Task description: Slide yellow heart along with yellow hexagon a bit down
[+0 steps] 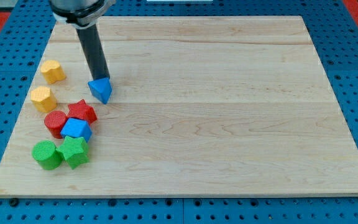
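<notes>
Two yellow blocks lie near the board's left edge. The upper one (53,71) looks like the heart. The lower one (43,98) looks like the hexagon, though the shapes are hard to make out. They are a short gap apart. My tip (101,79) is at the upper edge of a blue triangle (100,90), to the right of both yellow blocks and touching neither. The dark rod slants up to the view's top left.
Below the yellow blocks is a cluster: a red star (81,112), a red cylinder (55,123), a blue block (76,130), a green cylinder (46,154) and a green star (74,152). The wooden board (229,112) lies on a blue pegboard surface.
</notes>
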